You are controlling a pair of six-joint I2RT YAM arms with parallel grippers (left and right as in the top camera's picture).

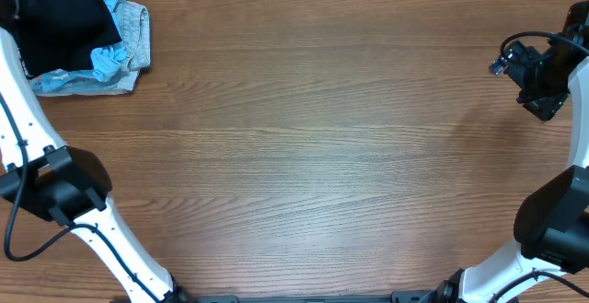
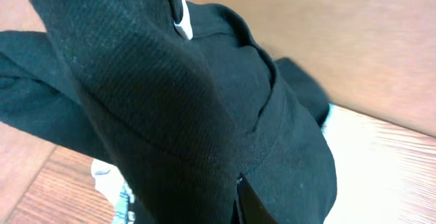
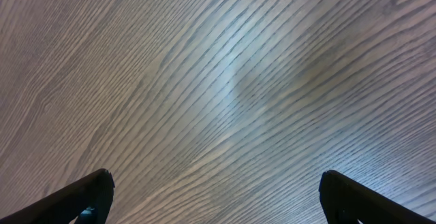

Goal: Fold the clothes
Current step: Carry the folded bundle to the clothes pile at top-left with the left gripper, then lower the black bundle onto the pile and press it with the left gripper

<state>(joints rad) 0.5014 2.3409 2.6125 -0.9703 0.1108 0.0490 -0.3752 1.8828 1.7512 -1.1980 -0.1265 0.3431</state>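
The clothes (image 1: pixel 57 16), a black garment and pale blue and grey ones, are bunched in the far left corner of the table. In the left wrist view the black clothes (image 2: pixel 170 101) fill most of the frame, with a small white label (image 2: pixel 180 20) near the top. My left gripper (image 2: pixel 240 205) is buried in the fabric and shut on it. Only one dark fingertip (image 2: pixel 251 203) shows. In the overhead view that gripper is hidden at the corner. My right gripper (image 1: pixel 541 100) hangs open at the right edge, above bare wood, its jaws (image 3: pixel 214 180) wide with nothing between them.
A pale blue garment (image 1: pixel 112 56) and a grey one (image 1: pixel 138 34) lie under and beside the black garment at the far left. A strip of the pale cloth (image 2: pixel 109 183) shows beneath the black fabric. The left arm's white links (image 1: pixel 83 202) cross the near left.
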